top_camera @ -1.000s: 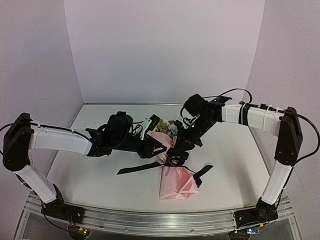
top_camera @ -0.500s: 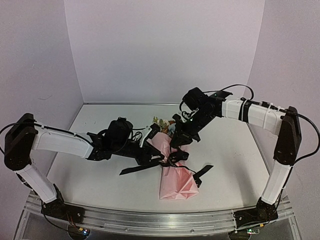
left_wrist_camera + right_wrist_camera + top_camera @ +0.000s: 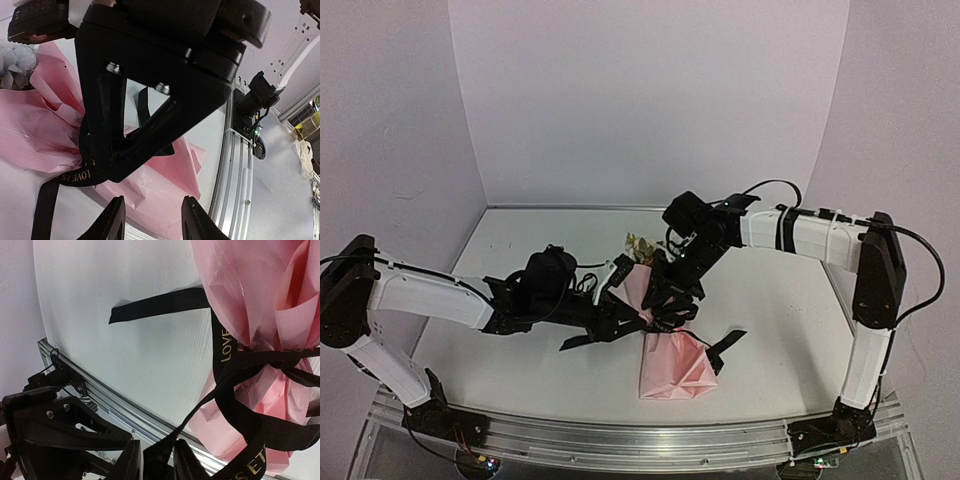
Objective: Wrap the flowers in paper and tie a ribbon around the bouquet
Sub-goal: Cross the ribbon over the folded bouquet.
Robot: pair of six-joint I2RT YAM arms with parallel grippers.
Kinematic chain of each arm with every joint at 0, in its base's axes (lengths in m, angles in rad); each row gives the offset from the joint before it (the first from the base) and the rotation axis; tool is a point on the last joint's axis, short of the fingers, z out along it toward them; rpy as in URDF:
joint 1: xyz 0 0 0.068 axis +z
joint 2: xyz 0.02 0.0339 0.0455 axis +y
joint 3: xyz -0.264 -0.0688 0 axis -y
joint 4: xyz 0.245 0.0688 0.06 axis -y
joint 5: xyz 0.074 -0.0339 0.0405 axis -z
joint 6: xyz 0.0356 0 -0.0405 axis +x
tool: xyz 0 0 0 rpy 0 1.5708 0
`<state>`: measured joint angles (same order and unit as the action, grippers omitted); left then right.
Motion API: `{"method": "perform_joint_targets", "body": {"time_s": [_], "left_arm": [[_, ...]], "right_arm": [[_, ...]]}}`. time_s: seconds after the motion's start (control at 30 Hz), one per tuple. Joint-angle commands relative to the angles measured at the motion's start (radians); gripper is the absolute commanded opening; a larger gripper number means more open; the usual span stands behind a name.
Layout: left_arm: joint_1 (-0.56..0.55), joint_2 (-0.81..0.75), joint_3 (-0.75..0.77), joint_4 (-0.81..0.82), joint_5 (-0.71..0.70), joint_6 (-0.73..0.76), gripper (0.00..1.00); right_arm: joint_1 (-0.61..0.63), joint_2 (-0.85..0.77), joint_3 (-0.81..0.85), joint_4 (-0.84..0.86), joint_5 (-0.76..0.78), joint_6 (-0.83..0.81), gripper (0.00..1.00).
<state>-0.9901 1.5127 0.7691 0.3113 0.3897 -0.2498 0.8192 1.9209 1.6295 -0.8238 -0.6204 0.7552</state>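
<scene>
Top view: bouquet (image 3: 672, 365) lies on the table (image 3: 500, 360), wide end toward the near edge, flowers (image 3: 640, 245) pointing away.
Tie: ribbon (image 3: 222, 347) is cinched round the narrow middle of the paper (image 3: 240, 290), one tail trailing across the table.
Right arm: right gripper (image 3: 157, 462) has a strand running straight from the knot (image 3: 287, 359) into its narrow gap; whether it pinches that strand or merely straddles it, nobody can tell.
Left arm: left gripper (image 3: 152, 222) hangs just beside the knot, fingers (image 3: 116, 220) apart, nothing between them, probably placed to take the other tail.
Why: pulling from opposite sides would snug the knot.
Stage: wrapping looks done, tying seems near its end.
</scene>
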Motion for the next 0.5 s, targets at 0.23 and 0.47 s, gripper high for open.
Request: {"method": "perform_joint_targets", "body": {"time_s": [0.23,0.47], "left_arm": [[-0.022,-0.001,-0.030,0.090,-0.038,-0.039,0.41],[-0.059,0.000,-0.058,0.135,-0.087,-0.059,0.41]], "right_arm": [[0.015,0.021,0.055,0.053,0.000,0.113,0.40],[0.036,0.035,0.100,0.015,-0.001,0.168,0.41]]}}
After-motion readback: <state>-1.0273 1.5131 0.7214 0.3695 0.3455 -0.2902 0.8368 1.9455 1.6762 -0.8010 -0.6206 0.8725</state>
